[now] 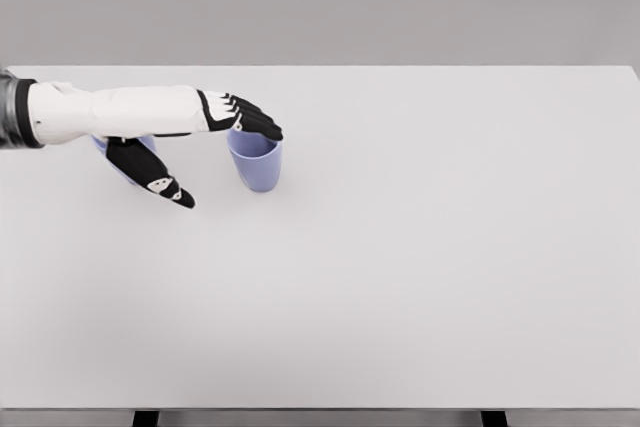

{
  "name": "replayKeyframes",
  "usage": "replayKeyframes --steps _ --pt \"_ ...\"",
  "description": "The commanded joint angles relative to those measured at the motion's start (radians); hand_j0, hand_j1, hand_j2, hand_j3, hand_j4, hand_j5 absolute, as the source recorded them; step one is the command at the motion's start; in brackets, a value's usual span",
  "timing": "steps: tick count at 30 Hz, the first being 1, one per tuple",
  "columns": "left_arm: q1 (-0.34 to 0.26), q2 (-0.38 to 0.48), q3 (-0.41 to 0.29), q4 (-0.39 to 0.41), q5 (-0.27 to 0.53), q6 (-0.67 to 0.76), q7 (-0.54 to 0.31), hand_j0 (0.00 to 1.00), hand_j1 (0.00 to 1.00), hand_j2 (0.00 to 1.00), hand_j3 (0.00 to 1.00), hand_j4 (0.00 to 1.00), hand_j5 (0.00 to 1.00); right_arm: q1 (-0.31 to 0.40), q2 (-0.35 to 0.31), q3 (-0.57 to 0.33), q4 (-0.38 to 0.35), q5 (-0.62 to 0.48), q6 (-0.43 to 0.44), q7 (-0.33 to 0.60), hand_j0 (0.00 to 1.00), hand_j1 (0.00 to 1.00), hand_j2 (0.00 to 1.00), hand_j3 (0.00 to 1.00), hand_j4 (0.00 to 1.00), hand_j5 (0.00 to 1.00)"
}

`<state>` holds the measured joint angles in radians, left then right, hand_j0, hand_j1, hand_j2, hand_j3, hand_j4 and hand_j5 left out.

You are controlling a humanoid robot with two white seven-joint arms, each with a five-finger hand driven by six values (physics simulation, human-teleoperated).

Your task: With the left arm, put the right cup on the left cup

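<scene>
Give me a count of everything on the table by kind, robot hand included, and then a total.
Lavender cups: 2, an upright cup and a second cup mostly hidden under the arm
Robot hands: 1, the left hand, fingers spread, reaching over the upright cup
White table: 1
Total: 4

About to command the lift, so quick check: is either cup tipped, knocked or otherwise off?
Nothing stands out. The right cup stands upright on the table, with the left hand spread open at its rim. The left cup is mostly hidden behind the arm, so I cannot judge how it sits.
</scene>
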<state>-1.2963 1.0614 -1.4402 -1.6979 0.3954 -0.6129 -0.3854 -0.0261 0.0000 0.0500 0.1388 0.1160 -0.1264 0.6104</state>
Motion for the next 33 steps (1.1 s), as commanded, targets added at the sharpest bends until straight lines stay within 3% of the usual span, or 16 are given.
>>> replayKeyframes --steps 1,3,4,10,15,22,33 --pt "-0.001 -0.001 0.003 0.024 0.005 0.002 0.0 1.0 1.0 1.0 1.0 1.0 1.0 0.002 0.0 -0.006 0.007 -0.002 0.002 0.0 1.0 1.0 1.0 1.0 1.0 1.0" --pt "-0.005 -0.064 0.006 0.158 -0.021 0.002 0.0 1.0 1.0 1.0 1.0 1.0 1.0 0.018 0.0 -0.006 0.007 -0.002 0.002 0.0 1.0 1.0 1.0 1.0 1.0 1.0" --pt "0.0 -0.107 0.021 0.176 -0.023 0.002 0.0 1.0 1.0 1.0 1.0 1.0 1.0 0.018 0.0 -0.006 -0.001 -0.001 0.002 0.0 1.0 1.0 1.0 1.0 1.0 1.0" --pt "-0.005 -0.158 0.034 0.218 -0.095 0.002 0.0 1.0 1.0 1.0 1.0 1.0 1.0 0.017 0.0 -0.006 0.007 -0.001 0.002 0.0 1.0 1.0 1.0 1.0 1.0 1.0" --pt "0.034 -0.259 0.03 0.369 -0.173 0.002 0.0 1.0 1.0 1.0 1.0 1.0 1.0 0.017 0.0 -0.006 0.005 -0.001 0.002 0.0 1.0 1.0 1.0 1.0 1.0 1.0" --pt "0.06 -0.333 0.037 0.515 -0.214 0.002 0.002 1.0 1.0 1.0 1.0 1.0 1.0 0.017 0.0 -0.006 0.005 -0.001 0.001 0.0 1.0 1.0 1.0 1.0 1.0 1.0" --pt "0.068 -0.353 0.038 0.537 -0.21 0.002 0.002 1.0 1.0 1.0 1.0 1.0 1.0 0.017 0.0 -0.006 0.005 -0.001 0.002 0.0 1.0 1.0 1.0 1.0 1.0 1.0"
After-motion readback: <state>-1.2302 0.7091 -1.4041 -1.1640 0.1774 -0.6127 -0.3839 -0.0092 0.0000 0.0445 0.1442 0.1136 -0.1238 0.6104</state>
